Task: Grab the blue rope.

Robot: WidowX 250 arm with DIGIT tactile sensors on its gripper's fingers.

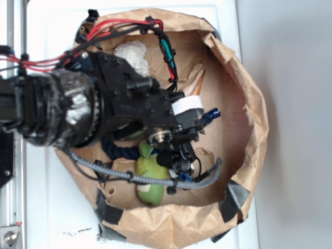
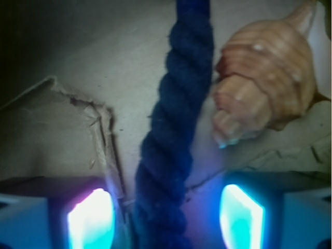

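Observation:
The blue rope is a thick navy twisted cord running top to bottom through the wrist view, lying on brown cardboard. My gripper is open and straddles it. The left finger pad and the right finger pad glow on either side, each with a gap to the rope. In the exterior view a short stretch of the rope shows under the black arm, and a shiny blue end pokes out to the right. The rest is hidden by the arm.
An orange seashell lies just right of the rope. A green pear-shaped toy and a white fluffy item also sit inside the brown paper-lined bin. My grey braided cable hangs across the lower part.

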